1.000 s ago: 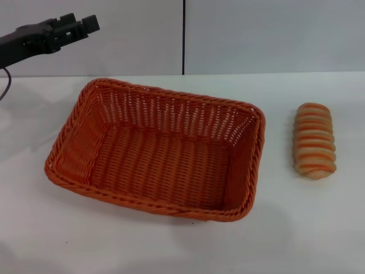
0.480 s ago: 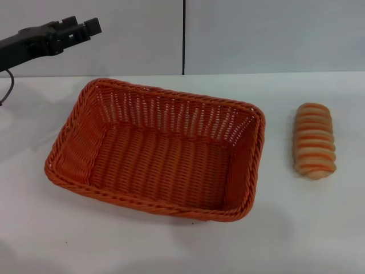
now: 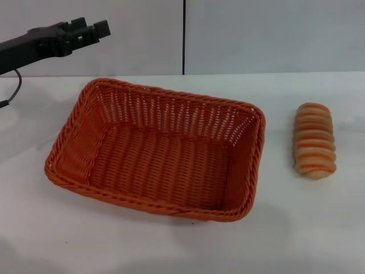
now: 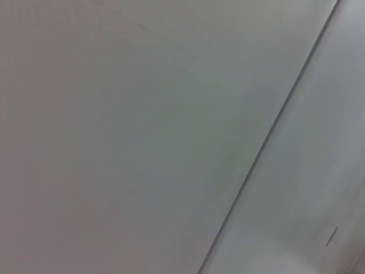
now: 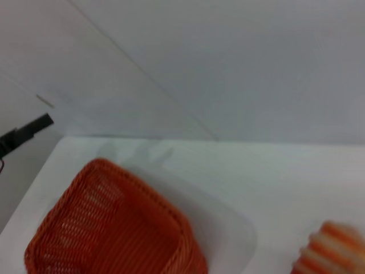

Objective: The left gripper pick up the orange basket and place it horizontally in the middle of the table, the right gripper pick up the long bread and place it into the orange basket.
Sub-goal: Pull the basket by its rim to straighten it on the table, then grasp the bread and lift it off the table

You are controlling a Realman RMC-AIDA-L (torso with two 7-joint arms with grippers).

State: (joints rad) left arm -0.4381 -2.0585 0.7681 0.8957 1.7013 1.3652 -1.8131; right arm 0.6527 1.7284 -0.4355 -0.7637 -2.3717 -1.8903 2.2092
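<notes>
White table carries the orange basket mid-surface, askew; the left gripper, fingers open, hovers beyond its far-left corner and could misjudge the sloping rim.

The orange basket is a vivid orange weave with a braided rim. The long bread is pale cream with orange-brown crosswise stripes. The table is plain white, the wall light grey, the left gripper black.
</notes>
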